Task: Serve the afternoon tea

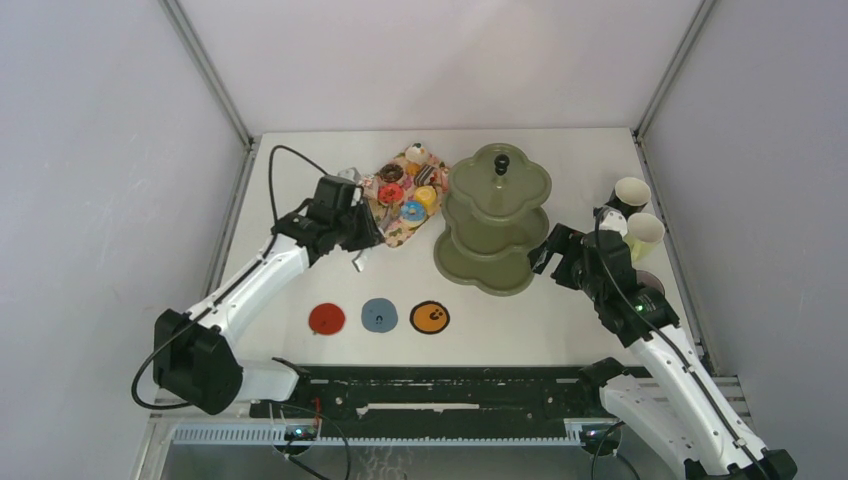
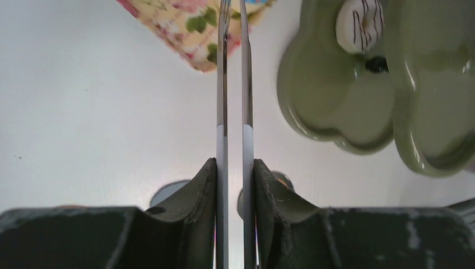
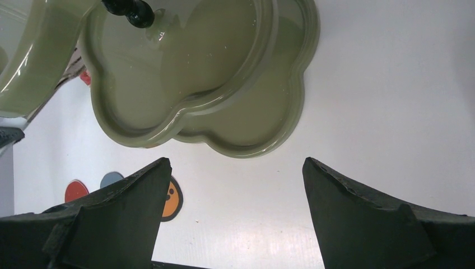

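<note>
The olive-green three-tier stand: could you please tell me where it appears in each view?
Top external: the stand sits centre-right on the table, beside the floral tray.
Left wrist: the stand fills the upper right, cut off by the edge.
Right wrist: the stand spans the upper left and centre.
Shared landmark: its black knob.

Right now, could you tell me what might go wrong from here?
The thin tongs in the left gripper are squeezed near the tray corner; they might slip or shove the tray. The open right gripper sits close to the stand and could bump it. The mugs stand beside the right arm, which might knock them.
</note>
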### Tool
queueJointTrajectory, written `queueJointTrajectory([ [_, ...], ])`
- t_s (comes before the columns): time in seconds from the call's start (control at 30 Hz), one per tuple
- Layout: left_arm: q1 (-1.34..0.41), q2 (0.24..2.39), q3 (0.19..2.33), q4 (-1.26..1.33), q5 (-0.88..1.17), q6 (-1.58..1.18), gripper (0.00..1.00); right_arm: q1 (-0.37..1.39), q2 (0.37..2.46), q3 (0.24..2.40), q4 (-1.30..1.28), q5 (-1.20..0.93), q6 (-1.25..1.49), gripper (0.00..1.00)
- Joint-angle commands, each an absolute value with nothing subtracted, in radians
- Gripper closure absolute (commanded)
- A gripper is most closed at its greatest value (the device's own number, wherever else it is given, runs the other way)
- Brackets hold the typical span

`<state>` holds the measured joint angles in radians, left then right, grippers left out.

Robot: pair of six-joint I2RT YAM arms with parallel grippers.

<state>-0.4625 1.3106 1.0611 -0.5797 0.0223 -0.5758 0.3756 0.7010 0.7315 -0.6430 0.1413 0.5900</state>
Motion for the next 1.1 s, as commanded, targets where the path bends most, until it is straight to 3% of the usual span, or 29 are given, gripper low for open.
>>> queueJointTrajectory([
  [0.0, -0.408, 1.334, 1.084, -0.478, 0.04, -0.617, 0.9, 0.384, 0.686, 0.733, -0.62, 0.156, 0.604, 0.05],
  [0.13, -0.405, 1.381, 1.123, -0.467, 0.065, -0.604, 0.75, 0.385, 0.68, 0.733, -0.63, 0.166, 0.603, 0.05],
  [0.4, -0.403, 1.416, 1.119, -0.445, 0.088, -0.606, 0.64, 0.387, 0.673, 0.733, -0.64, 0.169, 0.605, 0.05],
  [1.07, -0.403, 1.396, 1.123, -0.443, 0.046, -0.625, 0.62, 0.388, 0.668, 0.733, -0.647, 0.172, 0.606, 0.05],
])
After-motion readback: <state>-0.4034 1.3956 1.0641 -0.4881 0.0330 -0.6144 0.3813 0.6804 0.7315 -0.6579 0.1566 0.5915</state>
